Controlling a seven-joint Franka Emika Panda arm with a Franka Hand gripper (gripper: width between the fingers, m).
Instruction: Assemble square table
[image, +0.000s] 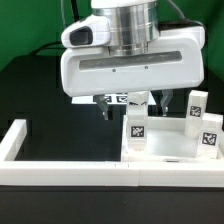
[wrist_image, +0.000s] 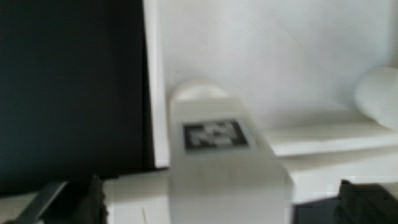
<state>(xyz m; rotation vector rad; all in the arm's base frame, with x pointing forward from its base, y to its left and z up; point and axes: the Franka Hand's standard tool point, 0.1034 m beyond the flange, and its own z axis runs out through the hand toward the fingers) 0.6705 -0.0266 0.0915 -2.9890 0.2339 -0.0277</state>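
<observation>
The square table's white slab (image: 166, 152) lies on the black table at the exterior view's right, and it also fills the upper right part of the wrist view (wrist_image: 267, 50). Four white tagged legs stand on it: one near its left corner (image: 135, 123), one mostly hidden behind that one, one at the back right (image: 197, 104) and one at the front right (image: 210, 140). My gripper (image: 132, 104) hangs right over a left leg. In the wrist view this leg (wrist_image: 217, 135) runs up between my two dark fingers, with a gap on at least one side. My gripper (wrist_image: 222, 200) is open around it. Another leg's rounded end (wrist_image: 377, 95) shows at the wrist view's edge.
The long white U-shaped border wall (image: 70, 168) runs along the front and up the exterior view's left side (image: 14, 140). The black tabletop (image: 50, 90) lies inside it. A green backdrop stands behind the arm.
</observation>
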